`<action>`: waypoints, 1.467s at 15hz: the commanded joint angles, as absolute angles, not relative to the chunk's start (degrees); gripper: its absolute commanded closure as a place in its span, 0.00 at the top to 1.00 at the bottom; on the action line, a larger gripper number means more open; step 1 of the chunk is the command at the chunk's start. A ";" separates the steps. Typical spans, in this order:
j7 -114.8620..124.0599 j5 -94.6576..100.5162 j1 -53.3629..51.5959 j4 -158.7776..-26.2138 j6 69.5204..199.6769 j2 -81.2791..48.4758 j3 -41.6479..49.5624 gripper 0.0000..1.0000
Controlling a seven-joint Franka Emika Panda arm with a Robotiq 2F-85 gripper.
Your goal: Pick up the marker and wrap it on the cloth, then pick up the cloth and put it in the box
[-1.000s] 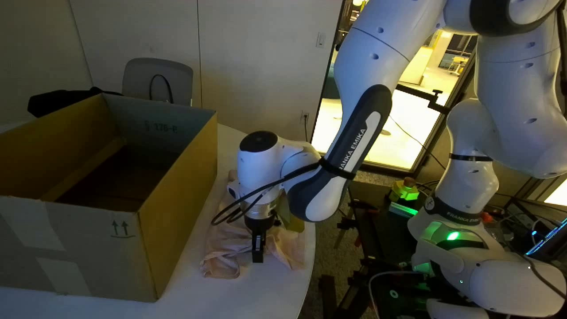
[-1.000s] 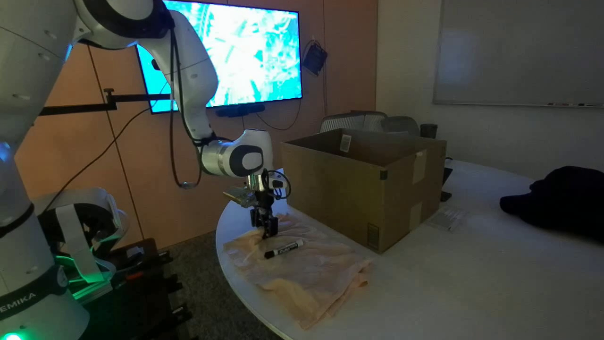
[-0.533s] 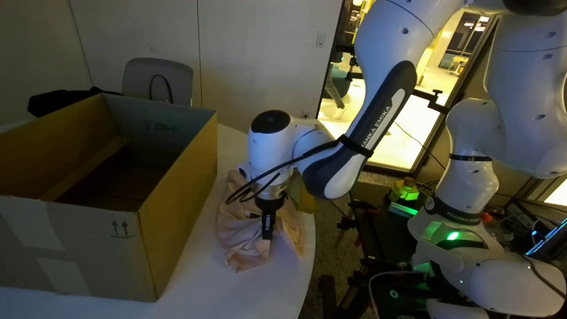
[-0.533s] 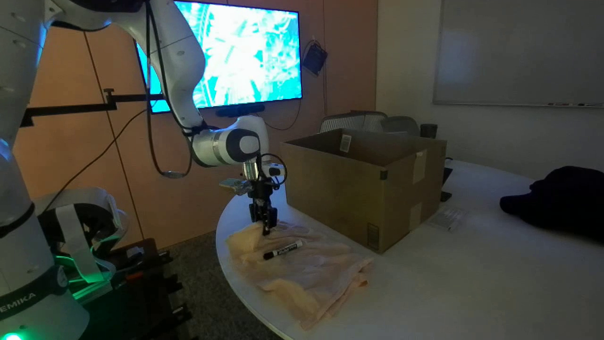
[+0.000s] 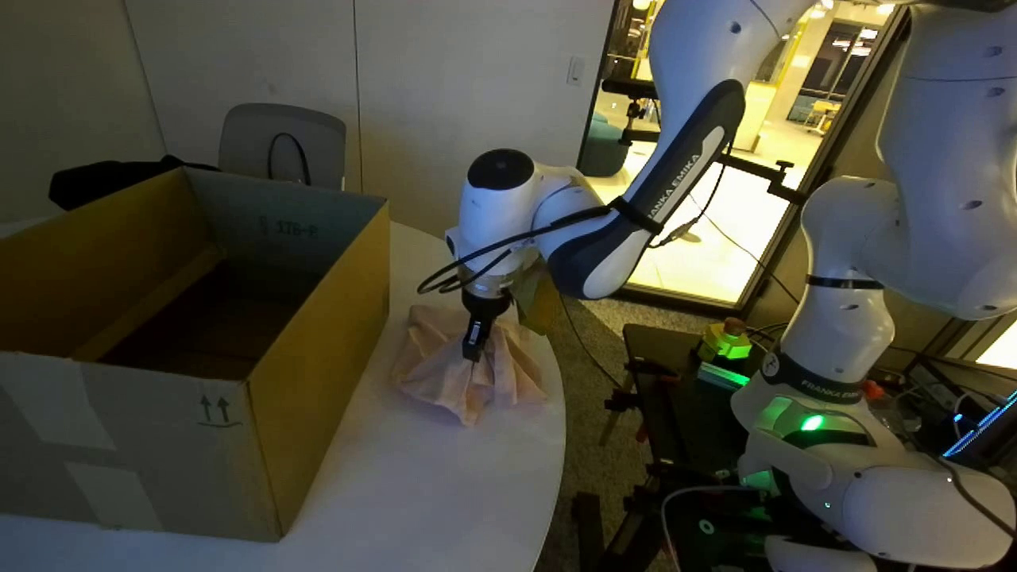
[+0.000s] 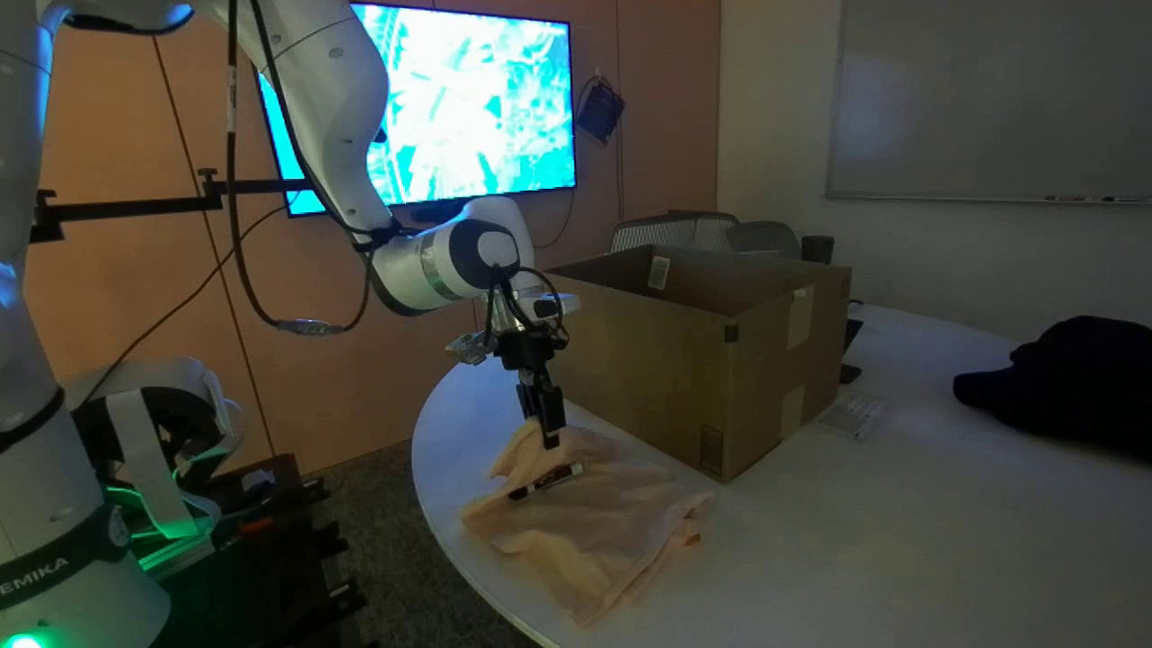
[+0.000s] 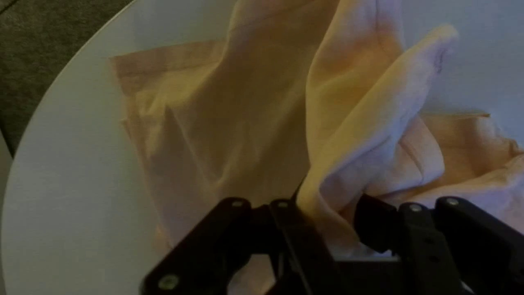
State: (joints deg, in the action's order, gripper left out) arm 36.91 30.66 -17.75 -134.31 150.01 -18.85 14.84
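Peach fabric cloth (image 6: 594, 531), near curved edge of white counter (image 6: 855, 540); one fold pinched in black two-fingered gripper (image 7: 333, 223). Black-and-white cylindrical marker (image 6: 546, 481): on cloth, just beside and below the fingers (image 7: 374, 225), fold probably to pass over it; long axis slanting, black end toward that edge, other toward brown cardboard box (image 6: 630, 360).

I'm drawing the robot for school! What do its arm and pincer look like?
The arm is mostly white, smooth and rounded, with dark panels, FRANKA EMIKA lettering and a glowing green light. Black cables loop along it. The pincer is black, with angular, jointed fingers and small round screws.
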 commanded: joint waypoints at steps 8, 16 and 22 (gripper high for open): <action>38.01 23.16 -10.86 -123.17 147.97 -36.46 13.86 0.07; 31.80 18.24 -9.32 -127.89 148.44 -28.60 12.18 0.80; 25.75 13.06 -5.49 -131.74 148.73 -21.85 11.56 1.00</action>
State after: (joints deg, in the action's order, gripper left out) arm 29.70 16.26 -8.49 -128.64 147.91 -26.08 12.57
